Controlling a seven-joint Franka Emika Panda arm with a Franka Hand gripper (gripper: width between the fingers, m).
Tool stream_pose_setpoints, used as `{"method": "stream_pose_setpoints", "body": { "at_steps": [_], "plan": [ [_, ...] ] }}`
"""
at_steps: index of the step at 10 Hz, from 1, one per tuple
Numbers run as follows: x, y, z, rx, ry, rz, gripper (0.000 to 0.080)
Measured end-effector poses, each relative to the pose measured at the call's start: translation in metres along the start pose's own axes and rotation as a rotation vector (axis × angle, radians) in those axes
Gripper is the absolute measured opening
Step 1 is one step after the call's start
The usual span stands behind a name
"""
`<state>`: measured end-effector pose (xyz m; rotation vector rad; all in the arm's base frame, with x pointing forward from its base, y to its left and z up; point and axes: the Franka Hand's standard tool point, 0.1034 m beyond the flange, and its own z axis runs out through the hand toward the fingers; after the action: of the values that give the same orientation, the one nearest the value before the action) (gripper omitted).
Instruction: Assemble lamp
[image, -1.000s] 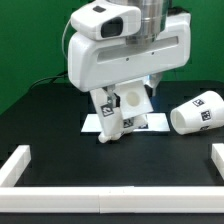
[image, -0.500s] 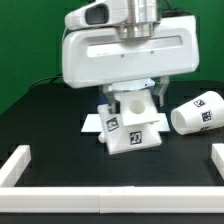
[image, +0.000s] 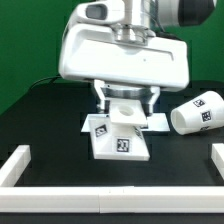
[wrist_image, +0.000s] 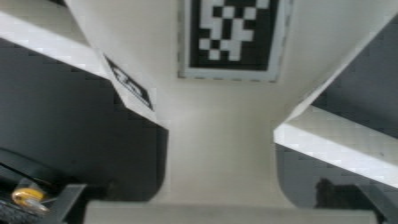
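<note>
The white angular lamp base (image: 121, 138), with square tags on its faces, sits squarely between my gripper (image: 126, 101) fingers, low over the black table. The gripper is shut on the base. In the wrist view the base (wrist_image: 222, 120) fills the picture, with two tags showing, and the dark fingers (wrist_image: 43, 198) press on both of its sides. The cup-shaped lamp shade (image: 197, 111) lies on its side at the exterior view's right, apart from the base. The bulb is not in view.
The marker board (image: 160, 122) lies flat behind the base. White border rails run at the exterior view's left (image: 15, 165), right (image: 218, 158) and along the front (image: 110, 205). A green wall stands behind.
The gripper has turned and swung the base: it was tilted and edge-on near the marker board, and now faces the camera squarely, a little nearer the front.
</note>
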<state>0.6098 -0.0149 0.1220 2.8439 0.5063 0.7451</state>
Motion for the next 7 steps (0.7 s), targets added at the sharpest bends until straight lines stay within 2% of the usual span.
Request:
{"method": "stream_pose_setpoints", "body": {
  "at_steps": [1,2,4,7],
  "plan": [
    [0.008,-0.005,0.001,-0.016,0.056,0.003,0.0531],
    [0.015,-0.021,0.005,0.030,0.054,0.045,0.0531],
    [0.031,-0.034,0.007,0.078,0.047,0.068,0.0531],
    [0.029,-0.034,0.008,0.078,0.043,0.069,0.0531]
  ]
}}
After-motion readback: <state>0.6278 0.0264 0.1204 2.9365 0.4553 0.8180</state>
